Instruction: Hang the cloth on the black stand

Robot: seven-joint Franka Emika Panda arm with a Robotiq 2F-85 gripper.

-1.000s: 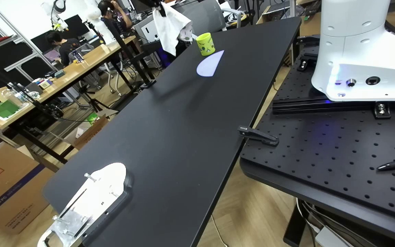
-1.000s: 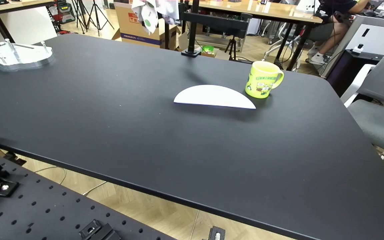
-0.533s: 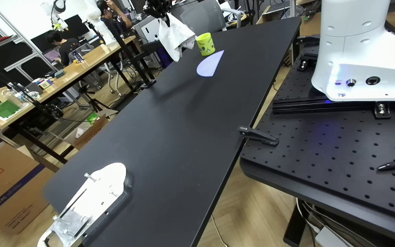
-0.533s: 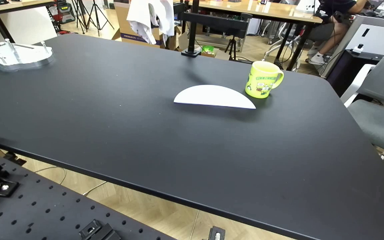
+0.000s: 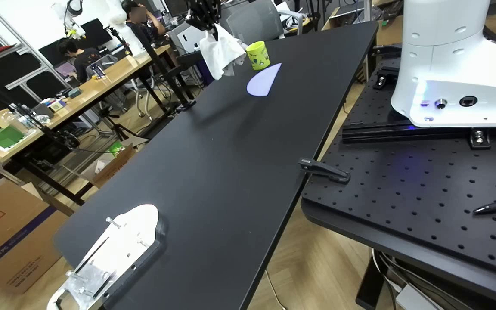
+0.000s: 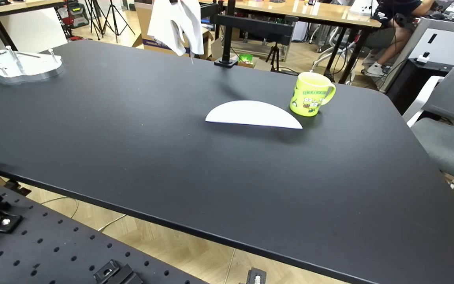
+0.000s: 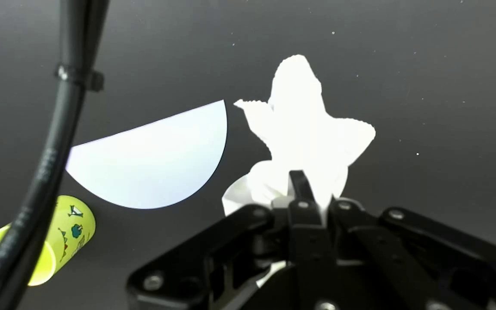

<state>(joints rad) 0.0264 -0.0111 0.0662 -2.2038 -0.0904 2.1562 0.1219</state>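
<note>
The white cloth (image 5: 223, 52) hangs in loose folds from my gripper (image 5: 214, 34), above the table's far side. The cloth also shows in an exterior view (image 6: 172, 25) and spreads below the fingers in the wrist view (image 7: 302, 125). My gripper (image 7: 312, 193) is closed on bunched cloth, with white fabric between its fingers. The black stand (image 6: 229, 37) is an upright post with horizontal arms at the table's far edge; it also shows in an exterior view (image 5: 162, 64). The cloth overlaps an arm's end in both exterior views; I cannot tell whether they touch.
A yellow-green mug (image 6: 309, 94) and a white half-disc (image 6: 252, 113) are on the black table (image 6: 195, 177). A white board with pegs (image 5: 123, 241) lies at one end. A black clamp (image 5: 324, 170) sits at the edge near the robot base (image 5: 450, 64).
My gripper and the cloth have come lower and shifted a little sideways, toward the stand's arm level. The cloth's folds have swung. The mug, half-disc and stand have not moved.
</note>
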